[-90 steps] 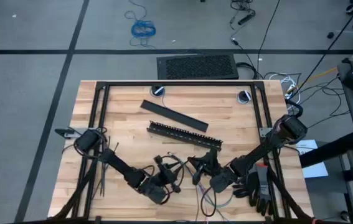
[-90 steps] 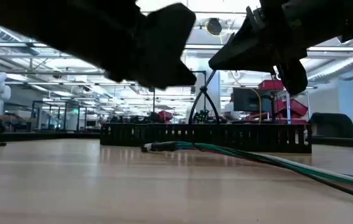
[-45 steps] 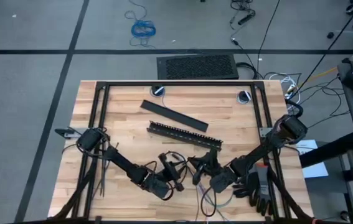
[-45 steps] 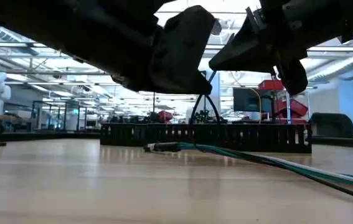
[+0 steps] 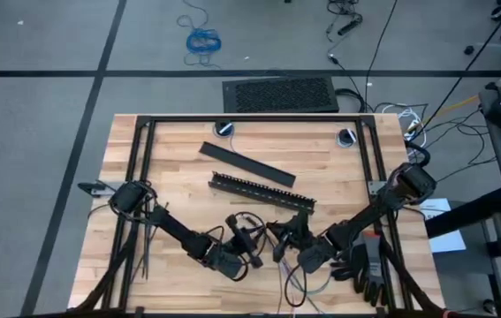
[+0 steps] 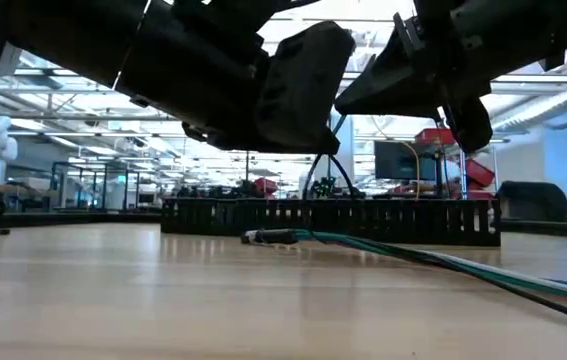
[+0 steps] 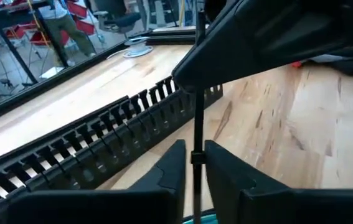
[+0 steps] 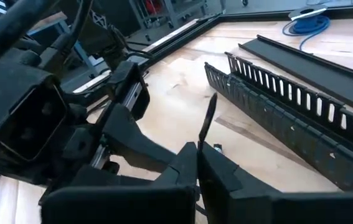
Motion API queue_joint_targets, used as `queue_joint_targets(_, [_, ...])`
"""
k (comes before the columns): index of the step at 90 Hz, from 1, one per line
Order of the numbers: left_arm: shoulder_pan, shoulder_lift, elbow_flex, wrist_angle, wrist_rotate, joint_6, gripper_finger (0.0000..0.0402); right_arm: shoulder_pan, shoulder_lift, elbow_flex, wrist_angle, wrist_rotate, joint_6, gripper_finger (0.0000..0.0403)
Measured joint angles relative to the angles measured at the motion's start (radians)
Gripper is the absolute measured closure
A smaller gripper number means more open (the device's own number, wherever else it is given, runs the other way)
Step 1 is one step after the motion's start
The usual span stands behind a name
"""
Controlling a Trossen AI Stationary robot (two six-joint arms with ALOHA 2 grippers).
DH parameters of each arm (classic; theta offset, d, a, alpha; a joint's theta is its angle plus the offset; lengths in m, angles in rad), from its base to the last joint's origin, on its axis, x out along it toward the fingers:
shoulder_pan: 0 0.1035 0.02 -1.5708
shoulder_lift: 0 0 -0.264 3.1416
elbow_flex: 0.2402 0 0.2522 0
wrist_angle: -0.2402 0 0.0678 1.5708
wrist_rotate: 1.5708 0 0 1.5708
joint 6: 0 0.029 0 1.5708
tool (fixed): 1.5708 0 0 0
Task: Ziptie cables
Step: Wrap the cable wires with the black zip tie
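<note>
Both arms reached low over the near half of the desk [image 5: 179,150], close to its near edge. The left gripper [image 5: 252,246] and the right gripper [image 5: 287,238] sat near each other, just this side of the slotted bar [image 5: 263,191].

The left gripper's two fingers [image 7: 167,171] were almost together, with a thin black ziptie [image 7: 197,118] standing up straight in the small gap. The ziptie seemed pinched there. The right gripper's fingers [image 8: 185,163] were pressed close too, and a thin black strip [image 8: 207,121] stuck up from between them. It looked like the same ziptie, but I could not tell for sure.

The cables [image 6: 433,262] lay flat on the desk. From the low camera, their bunched end [image 6: 271,237] rested just in front of the slotted bar, and the green and pale wires ran away toward the near right side. From above, their loose ends [image 5: 299,284] spread out by the near edge, under the right arm.

The slotted bar was an open tray with many little teeth along its walls. I could not see anything inside it. A flat black bar [image 5: 246,163] lay just beyond it, toward the far edge. More black strips [image 5: 144,240] lay by the left edge.
</note>
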State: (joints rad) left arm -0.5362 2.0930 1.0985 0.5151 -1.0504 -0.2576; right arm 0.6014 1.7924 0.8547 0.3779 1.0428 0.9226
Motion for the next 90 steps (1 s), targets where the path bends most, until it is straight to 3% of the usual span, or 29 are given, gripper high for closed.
queue_joint_targets(7, [0.000,0.000,0.000,-0.001,0.000,0.000,0.0389,0.000,0.001,0.000,0.000,0.000,-0.003,0.0403])
queue_joint_targets(53, [0.004,-0.001,0.000,-0.115,0.011,-0.129,0.0392,0.002,0.002,0.000,0.141,0.008,-0.183,0.0403])
queue_joint_targets(90, [-0.003,0.085,0.010,-0.105,0.067,-0.227,0.0394,0.056,-0.100,0.000,0.195,0.163,-0.407,0.0403])
